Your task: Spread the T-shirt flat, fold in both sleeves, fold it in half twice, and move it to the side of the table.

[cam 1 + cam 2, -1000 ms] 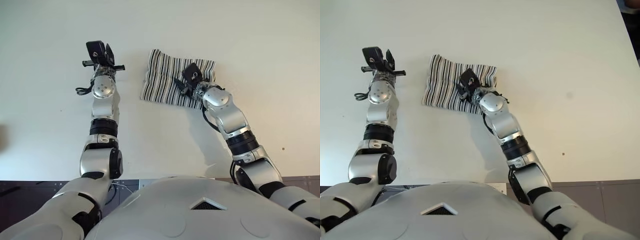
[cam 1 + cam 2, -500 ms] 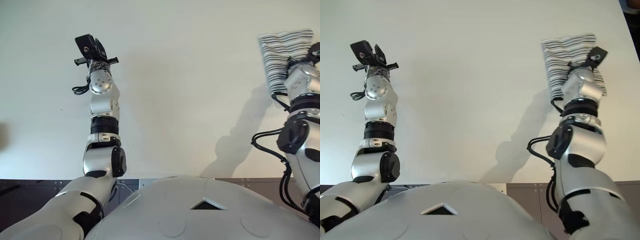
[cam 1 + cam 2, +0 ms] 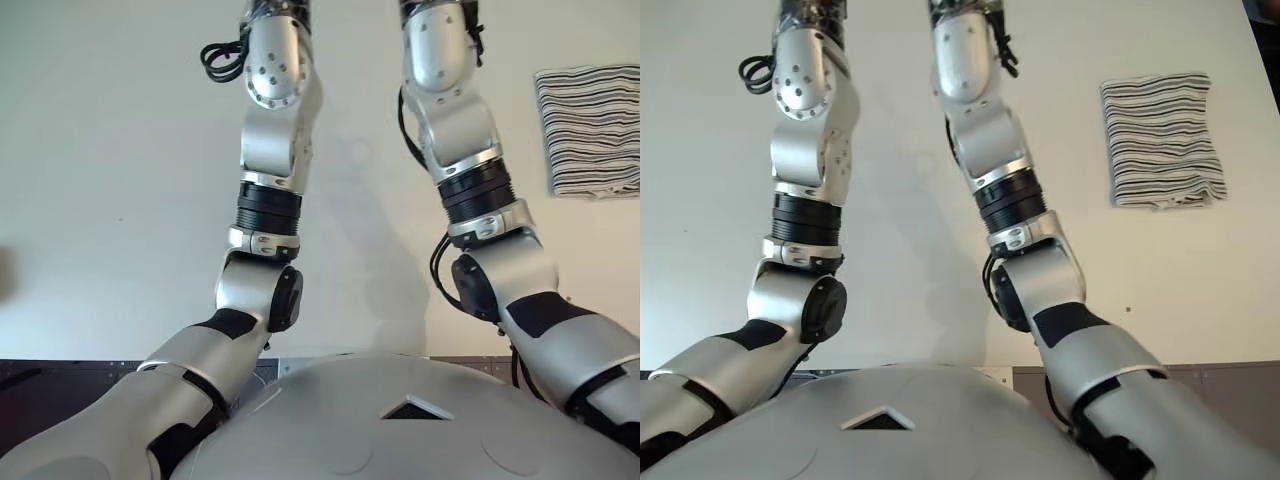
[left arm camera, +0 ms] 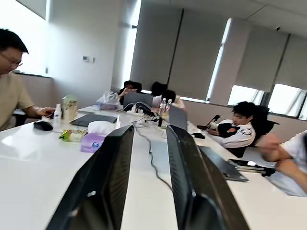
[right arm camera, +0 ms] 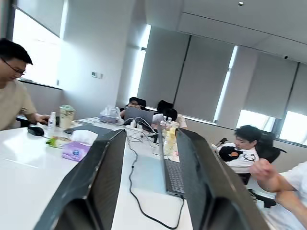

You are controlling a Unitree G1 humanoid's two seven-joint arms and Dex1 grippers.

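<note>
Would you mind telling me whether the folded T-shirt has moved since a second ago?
Yes. The T-shirt has gone from mid-table to the robot's right, and now lies flat close to the right edge of the table.

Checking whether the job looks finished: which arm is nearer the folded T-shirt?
Right. The right arm is to the left of the T-shirt, apart from it; the left arm is farther left, beyond the right one.

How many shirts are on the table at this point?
1: the striped shirt, folded into a small rectangle, lies flat toward the right side of the table, with bare tabletop all around it.
</note>
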